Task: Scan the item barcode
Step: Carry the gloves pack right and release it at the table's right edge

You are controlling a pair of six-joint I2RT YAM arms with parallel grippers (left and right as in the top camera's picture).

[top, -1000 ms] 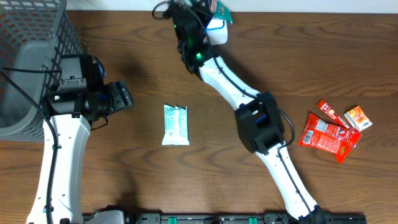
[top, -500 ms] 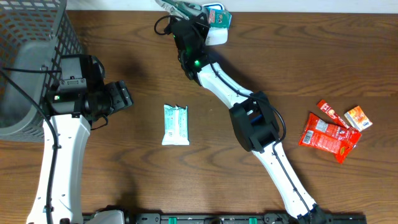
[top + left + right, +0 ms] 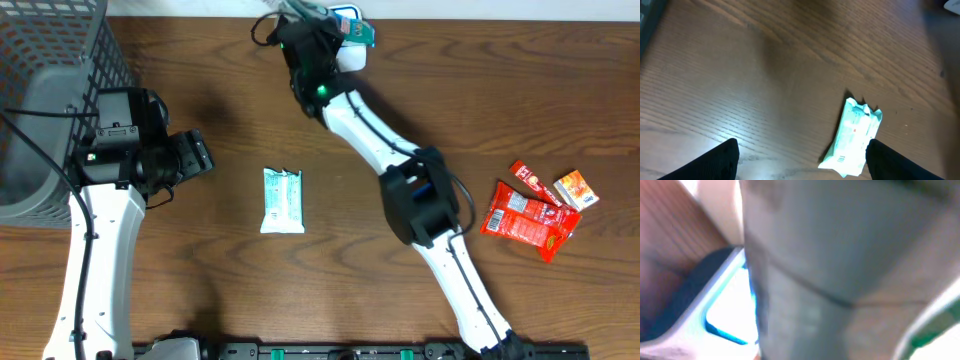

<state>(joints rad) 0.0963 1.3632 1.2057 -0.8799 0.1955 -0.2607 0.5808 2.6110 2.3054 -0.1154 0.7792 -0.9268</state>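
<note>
Your right gripper (image 3: pixel 300 22) is shut tight at the far edge of the table (image 3: pixel 500 100), pinching a thin pale packet (image 3: pixel 305 8). Only part of the packet shows, at the top border of the overhead view. Just beside the gripper, on its right, sits a white device (image 3: pixel 349 52) with a blue-lit face, and a teal end of the packet is over the device. In your right wrist view a blurred grey mass fills most of the frame, too close to make out. The device's blue-rimmed white panel (image 3: pixel 727 315) shows at the lower left, with wood grain above it.

Your left gripper (image 3: pixel 197 155) is spread wide and holds nothing. It hangs over bare wood at the left of the table, with its dark fingers (image 3: pixel 715 161) in the lower corners of the wrist view. A mint-green packet (image 3: pixel 282 200) lies flat near the table's middle, apart from both grippers. From the left wrist it appears near the right finger (image 3: pixel 852 137), not between the fingers.

Further out, a grey wire basket (image 3: pixel 60 50) stands in the far left corner behind the left arm. Well apart on the right lie a red pouch (image 3: pixel 525 218), a red stick packet (image 3: pixel 535 182) touching its upper edge, and a small orange packet (image 3: pixel 577 188) just beside them.
</note>
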